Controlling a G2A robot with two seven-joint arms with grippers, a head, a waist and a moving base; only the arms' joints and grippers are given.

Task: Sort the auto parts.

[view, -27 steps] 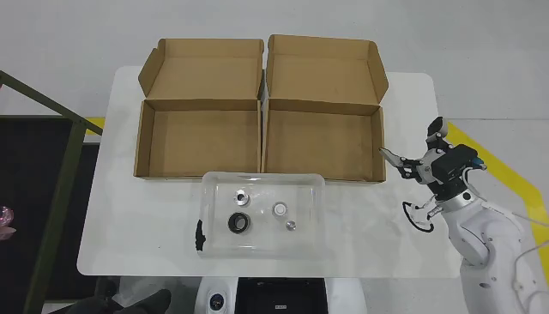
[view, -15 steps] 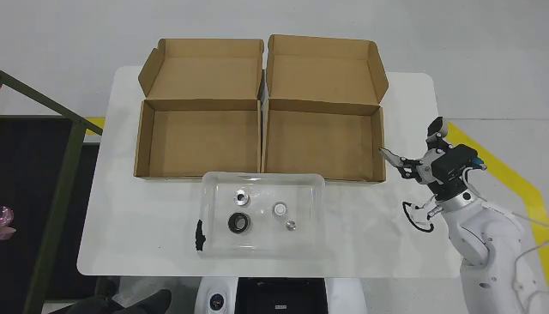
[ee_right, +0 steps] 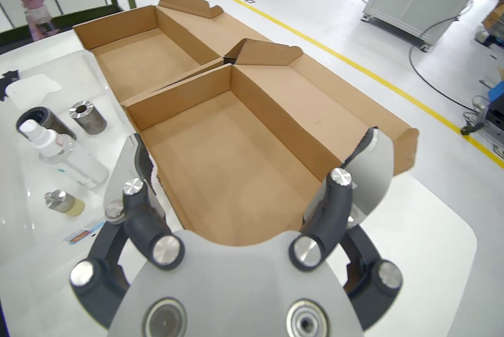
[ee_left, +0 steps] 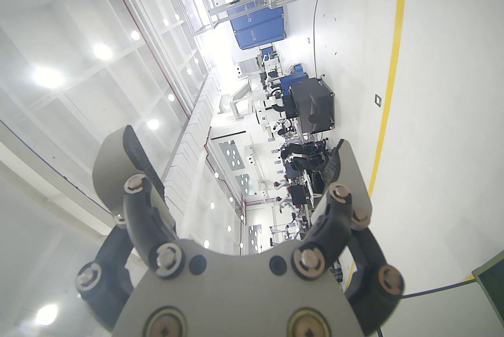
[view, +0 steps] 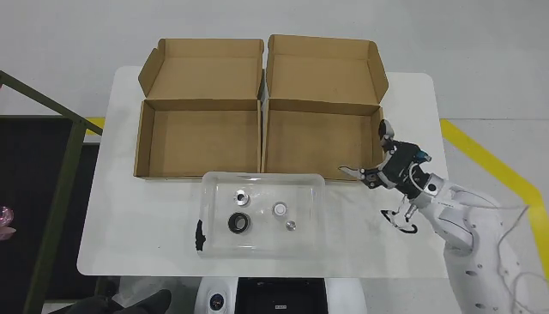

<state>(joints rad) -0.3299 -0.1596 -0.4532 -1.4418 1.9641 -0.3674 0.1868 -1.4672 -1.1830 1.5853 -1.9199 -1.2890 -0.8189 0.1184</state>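
White table (ee_right: 433, 228), right pincer (ee_right: 255, 137) spread wide, over front corner of right box (ee_right: 236, 165)

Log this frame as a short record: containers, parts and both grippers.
Boxes: left open brown cardboard box and right open brown cardboard box, side by side, with no parts in either.
Tray: clear plastic tray in front of the boxes, on the white table.
Parts in tray: silver metal cylinder with a bore; black ring-shaped bearing; small white-capped clear bottle; small silver metal stud.
Right gripper: open, holding nothing, by the right box's near right corner.
Left gripper: open, holding nothing, pointing away from the table.
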